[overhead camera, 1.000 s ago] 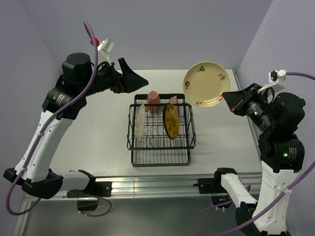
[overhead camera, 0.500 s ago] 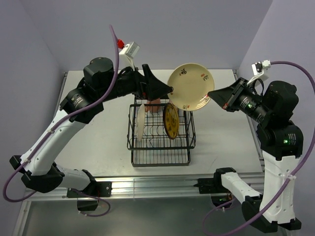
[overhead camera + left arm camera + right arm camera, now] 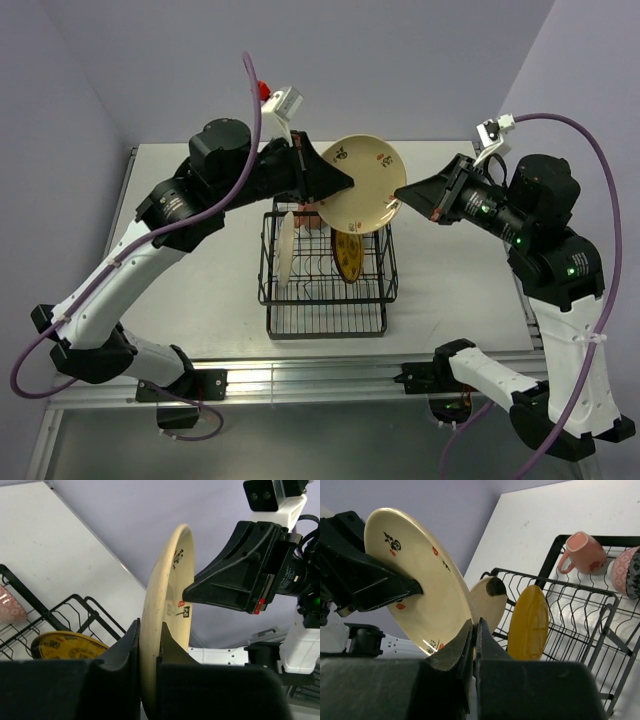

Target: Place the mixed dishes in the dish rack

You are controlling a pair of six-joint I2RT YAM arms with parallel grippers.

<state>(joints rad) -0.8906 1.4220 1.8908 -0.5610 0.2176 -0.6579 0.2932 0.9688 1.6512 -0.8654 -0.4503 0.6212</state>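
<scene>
**Top external view: patterned cream plate gripped at both rims above the rack**

A cream plate with small printed motifs (image 3: 365, 180) is held in the air above the far end of the black wire dish rack (image 3: 325, 322), tilted up on edge. One rim is clamped by the left gripper (image 3: 348, 183); in the left wrist view its two fingers (image 3: 131, 647) are seen closed against either face of the plate. The opposite rim is pinched by the right gripper (image 3: 399, 194), whose jaws are drawn tight on it. With both grips applied at once, a handover is judged to be under way, probably so that the plate can be carried by the arm better placed for a free slot.

Inside the rack, a cream plate (image 3: 287, 250) with a dark patch near its rim and a yellow patterned plate (image 3: 348, 258) are stood upright between the prongs, apart from each other, with slots left open between them. A pinkish mug (image 3: 582, 552) and a speckled bowl (image 3: 627, 572) are set at the far end. The held plate is kept near vertical, which is judged to suit an edge-first drop into a slot. Release by one gripper is called for before lowering; otherwise the plate could be strained between the arms.
</scene>
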